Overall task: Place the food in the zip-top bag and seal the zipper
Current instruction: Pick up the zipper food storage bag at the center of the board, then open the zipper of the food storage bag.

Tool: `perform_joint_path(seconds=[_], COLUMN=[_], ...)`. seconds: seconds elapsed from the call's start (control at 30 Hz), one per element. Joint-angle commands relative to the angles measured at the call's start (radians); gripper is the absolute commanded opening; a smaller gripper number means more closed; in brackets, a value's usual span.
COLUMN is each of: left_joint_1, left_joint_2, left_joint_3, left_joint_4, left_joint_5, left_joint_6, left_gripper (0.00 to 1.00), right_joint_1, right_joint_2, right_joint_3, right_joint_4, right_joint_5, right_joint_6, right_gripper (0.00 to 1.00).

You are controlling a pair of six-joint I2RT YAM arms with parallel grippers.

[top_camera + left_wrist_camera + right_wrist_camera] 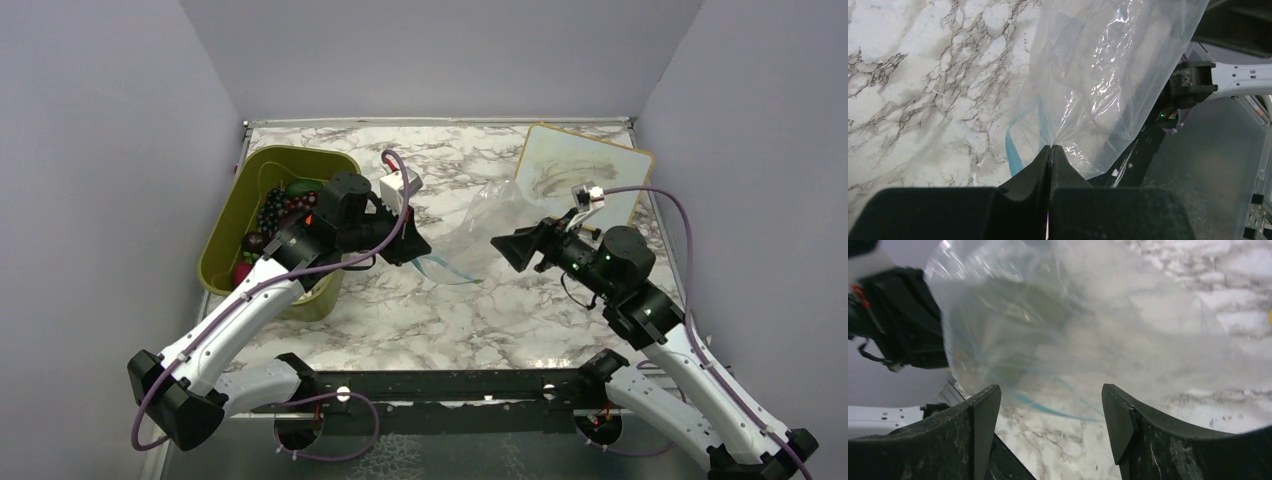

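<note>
We see the left end effector (417, 250) pressed together, pinching the clear film of the zip-top bag (487, 215) close to its mouth. In the left wrist view the two fingers (1038, 167) meet with the plastic caught between them. From that pinch the bag (1098, 75) rises crinkled above the marble desk (450, 320), near the desk's centre in the top view. The teal-blue zipper (445, 272) hangs in a loose curve at about 4 o'clock of the pinch, over the marble.

The right end effector (505, 245) sits at 3 o'clock of the bag, its jaws spread wide and facing the plastic. In the right wrist view the bag (1073, 330) fills the space beyond the fingertips. That view is blurred, so it seems to us that neither finger touches it.

The food (262, 232) lies in the olive-green tub (225, 230) at 9 o'clock of the desk. The dark grape bunch (270, 208) shows beside the left arm. A pale board (585, 170) lies at 1 o'clock.
</note>
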Motion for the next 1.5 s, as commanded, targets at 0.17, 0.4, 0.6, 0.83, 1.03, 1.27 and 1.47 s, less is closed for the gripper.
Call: perform_joint_path(seconds=[0.17,0.4,0.6,0.83,1.03,1.27,1.47], left_joint_1=[0.0,0.0,0.0,-0.001,0.001,0.0,0.001], left_joint_2=[-0.031,-0.067,-0.106,-0.1,-0.074,-0.083,-0.097], left_joint_3=[-0.05,-0.098,-0.107,-0.102,-0.058,-0.057,-0.055], left_joint_4=[0.054,0.137,0.135,0.098,0.055,0.052,0.055], left_joint_5=[-0.043,-0.123,-0.228,-0.32,-0.369,-0.381,-0.375], left_joint_6=[-0.058,-0.301,-0.453,-0.572,-0.609,-0.687,-0.726], left_gripper=[0.0,0.0,0.0,0.0,0.0,0.0,0.0], right_joint_1=[-0.006,-0.006,-0.005,0.052,0.166,0.237,0.273], right_joint_2=[-0.007,-0.005,0.074,0.266,0.424,0.65,0.762], right_joint_3=[-0.153,-0.264,-0.424,-0.416,-0.464,-0.426,-0.423], right_joint_4=[0.161,0.29,0.694,0.876,1.165,1.414,1.558], right_joint_5=[-0.081,-0.122,-0.127,-0.115,0.002,0.039,0.052], right_joint_6=[0.052,0.002,-0.238,-0.365,-0.579,-0.709,-0.762], right_gripper=[0.75,0.75,0.73,0.72,0.75,0.75,0.73])
